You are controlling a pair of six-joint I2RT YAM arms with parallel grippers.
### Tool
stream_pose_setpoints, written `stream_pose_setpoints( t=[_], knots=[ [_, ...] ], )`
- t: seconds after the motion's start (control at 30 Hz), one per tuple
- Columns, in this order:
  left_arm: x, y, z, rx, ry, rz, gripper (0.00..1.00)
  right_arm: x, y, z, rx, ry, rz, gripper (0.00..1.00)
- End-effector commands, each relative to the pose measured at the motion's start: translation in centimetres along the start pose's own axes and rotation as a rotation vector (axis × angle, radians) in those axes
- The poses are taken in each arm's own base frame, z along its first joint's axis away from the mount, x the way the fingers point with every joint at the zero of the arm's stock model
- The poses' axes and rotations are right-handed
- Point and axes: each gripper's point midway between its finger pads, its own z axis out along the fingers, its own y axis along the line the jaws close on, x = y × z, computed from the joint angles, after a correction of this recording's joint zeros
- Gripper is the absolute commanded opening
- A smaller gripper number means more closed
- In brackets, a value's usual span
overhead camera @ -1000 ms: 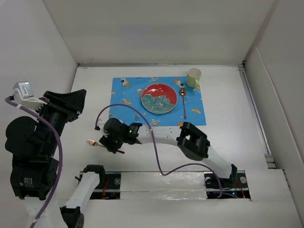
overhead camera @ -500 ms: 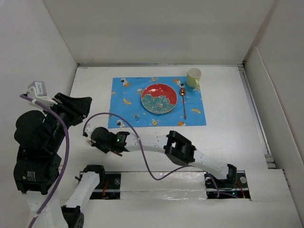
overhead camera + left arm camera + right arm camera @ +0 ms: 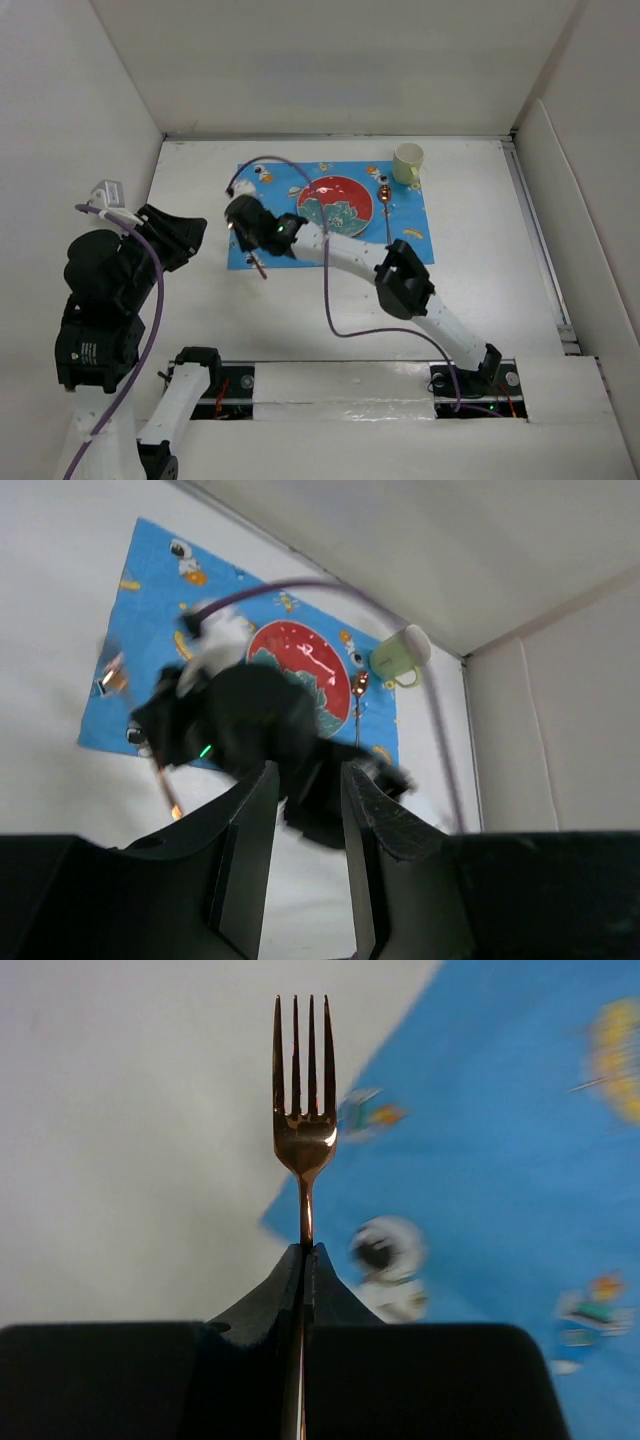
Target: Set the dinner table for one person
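Observation:
A copper fork [image 3: 304,1110] is clamped by its handle in my right gripper [image 3: 305,1250], tines pointing away, over the left edge of the blue space-print mat [image 3: 480,1130]. From above, the right gripper [image 3: 248,240] hangs over the mat's [image 3: 265,190] near left part, and the fork's handle [image 3: 261,268] sticks out toward me. A red and teal plate [image 3: 335,207] sits on the mat, with a copper spoon [image 3: 386,215] to its right and a pale green cup [image 3: 407,163] at the far right corner. My left gripper [image 3: 185,235] is raised at the left over the white dinner table [image 3: 480,280], open and empty.
White wall panels [image 3: 330,70] close in the table at the back and on both sides. The right arm's purple cable [image 3: 325,300] loops over the table in front of the mat. In the left wrist view, the blurred right gripper [image 3: 225,720] covers part of the mat [image 3: 150,610].
My right gripper closed on the fork near the table's front left. It then carried the fork away from me to the mat's left side. The left arm shifted slightly right.

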Motion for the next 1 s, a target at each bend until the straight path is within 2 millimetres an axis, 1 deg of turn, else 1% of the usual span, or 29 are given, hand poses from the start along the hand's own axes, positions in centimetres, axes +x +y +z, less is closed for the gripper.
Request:
stream_pose_setpoints(
  t=[0.0, 0.1, 0.13, 0.17, 0.2, 0.23, 0.27, 0.3, 0.33, 0.37, 0.4, 0.43, 0.47, 0.63, 0.67, 0.7, 0.73, 0.77, 0.87, 0.97],
  knots=[
    [1.3, 0.6, 1.1, 0.004, 0.034, -0.027, 0.28, -9.8, -7.1, -2.7, 0.104, -0.189, 0.265, 0.0],
    [2.1, 1.1, 1.3, -0.001, 0.047, -0.035, 0.28, -10.2, -9.9, -1.3, 0.134, -0.19, 0.319, 0.0],
    [2.5, 1.4, 1.6, -0.005, 0.055, -0.041, 0.28, -10.6, -11.6, -0.9, 0.156, -0.196, 0.336, 0.0],
    [2.6, 1.4, 1.6, -0.004, 0.056, -0.039, 0.28, -9.8, -12.7, 0.0, 0.179, -0.175, 0.347, 0.0],
    [2.6, 1.5, 1.6, -0.008, 0.056, -0.038, 0.28, -10.6, -13.2, 0.0, 0.183, -0.188, 0.361, 0.0],
    [2.8, 1.8, 1.7, -0.019, 0.062, -0.038, 0.28, -10.8, -14.6, 0.3, 0.203, -0.187, 0.374, 0.0],
    [2.8, 1.9, 1.8, -0.024, 0.061, -0.035, 0.28, -10.4, -15.0, 0.5, 0.228, -0.181, 0.375, 0.0],
    [2.8, 2.0, 1.8, -0.026, 0.061, -0.03, 0.28, -10.6, -16.0, 1.0, 0.245, -0.187, 0.389, 0.0],
    [2.9, 2.1, 1.9, -0.031, 0.063, -0.029, 0.28, -9.8, -16.8, 1.7, 0.265, -0.173, 0.418, 0.0],
    [2.9, 2.1, 1.9, -0.031, 0.063, -0.029, 0.28, -9.8, -16.8, 1.7, 0.265, -0.173, 0.419, 0.0],
    [3.0, 2.2, 2.0, -0.032, 0.07, -0.028, 0.28, -9.8, -17.3, 1.9, 0.27, -0.173, 0.435, 0.0],
    [3.1, 2.2, 2.1, -0.03, 0.074, -0.029, 0.28, -9.6, -17.2, 2.2, 0.266, -0.172, 0.457, 0.0],
    [3.4, 2.3, 2.3, -0.033, 0.084, -0.032, 0.28, -8.9, -17.3, 2.8, 0.272, -0.16, 0.465, 0.0],
    [3.7, 2.4, 2.8, -0.033, 0.103, -0.029, 0.28, -7.4, -17.6, 4.0, 0.292, -0.143, 0.514, 0.0],
    [3.8, 2.5, 2.8, -0.032, 0.105, -0.031, 0.28, -7.3, -17.6, 4.0, 0.293, -0.144, 0.517, 0.0],
    [4.2, 2.7, 3.0, -0.036, 0.12, -0.03, 0.28, -6.6, -17.9, 4.4, 0.31, -0.136, 0.523, 0.0],
    [4.2, 2.7, 3.0, -0.036, 0.12, -0.03, 0.28, -6.6, -18.0, 4.4, 0.312, -0.137, 0.523, 0.0],
    [4.6, 3.0, 3.2, -0.044, 0.131, -0.032, 0.28, -6.4, -18.6, 4.6, 0.321, -0.136, 0.532, 0.0],
    [4.8, 3.2, 3.3, -0.048, 0.135, -0.03, 0.28, -5.5, -18.7, 5.3, 0.327, -0.122, 0.537, 0.0],
    [4.9, 3.4, 3.4, -0.054, 0.138, -0.027, 0.28, -3.9, -18.9, 6.0, 0.338, -0.09, 0.549, 0.0]
  ],
)
